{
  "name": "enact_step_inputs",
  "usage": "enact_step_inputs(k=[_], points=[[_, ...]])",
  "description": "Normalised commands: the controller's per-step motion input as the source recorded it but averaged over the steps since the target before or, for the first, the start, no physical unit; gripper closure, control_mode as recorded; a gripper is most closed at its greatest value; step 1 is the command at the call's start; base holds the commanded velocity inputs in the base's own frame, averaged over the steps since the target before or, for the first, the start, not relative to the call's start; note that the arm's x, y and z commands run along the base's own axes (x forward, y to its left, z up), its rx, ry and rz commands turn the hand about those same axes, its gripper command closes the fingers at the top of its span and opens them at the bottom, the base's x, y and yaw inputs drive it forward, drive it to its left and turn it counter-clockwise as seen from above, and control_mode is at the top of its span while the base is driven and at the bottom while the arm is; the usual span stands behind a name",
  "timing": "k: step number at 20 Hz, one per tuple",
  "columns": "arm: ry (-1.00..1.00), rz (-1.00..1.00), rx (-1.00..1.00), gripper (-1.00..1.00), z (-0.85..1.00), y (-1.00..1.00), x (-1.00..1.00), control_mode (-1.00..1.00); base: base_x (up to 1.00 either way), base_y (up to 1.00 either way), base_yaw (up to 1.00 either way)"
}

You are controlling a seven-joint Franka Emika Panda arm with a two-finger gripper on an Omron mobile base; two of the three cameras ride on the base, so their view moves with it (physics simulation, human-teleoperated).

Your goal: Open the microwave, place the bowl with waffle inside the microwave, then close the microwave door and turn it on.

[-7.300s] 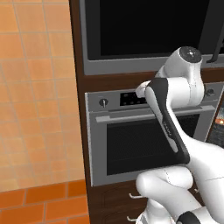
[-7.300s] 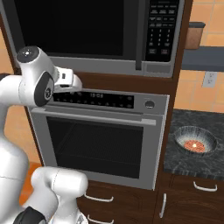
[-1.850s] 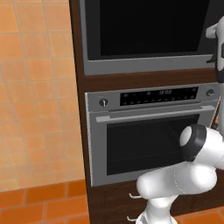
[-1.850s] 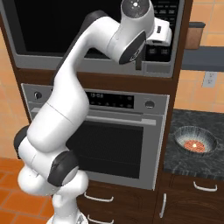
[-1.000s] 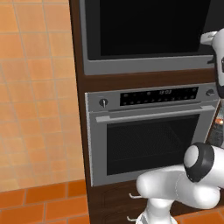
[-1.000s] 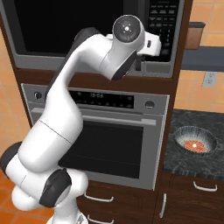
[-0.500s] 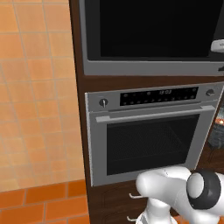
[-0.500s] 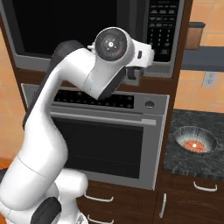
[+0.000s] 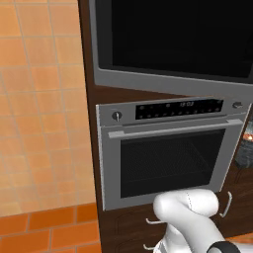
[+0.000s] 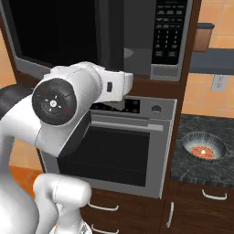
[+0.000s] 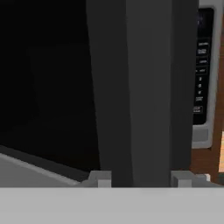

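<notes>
- The microwave door [image 10: 64,34] stands ajar, and its free edge with the vertical bar handle [image 11: 144,87] is swung out from the microwave [image 10: 151,41].
- In the hand view, the gripper [image 11: 142,177] has one fingertip on each side of the handle.
- The fingers [image 11: 99,178] are partly open; I cannot tell if they press the bar.
- The bowl [image 10: 203,147] with the waffle sits on the dark counter [image 10: 183,169], far right of the oven [image 10: 123,146].

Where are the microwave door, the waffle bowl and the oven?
microwave door [image 10: 59,34], right base view, black glass.
bowl [image 10: 203,147], right base view, ribbed wall.
oven [image 9: 165,163], left base view, door window.
</notes>
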Motion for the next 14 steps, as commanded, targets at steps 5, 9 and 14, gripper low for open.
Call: enact_step_inputs(k=[5, 9, 14], points=[[-0.13, 0.00, -0.06, 1.00, 0.00, 1.00, -1.00, -1.00, 0.00, 0.00, 0.00], [-0.10, 0.00, -0.06, 1.00, 0.06, 1.00, -1.00, -1.00, 0.00, 0.00, 0.00], [-0.07, 0.02, -0.04, -1.00, 0.09, 0.57, -0.96, -1.00, 0.00, 0.00, 0.00]])
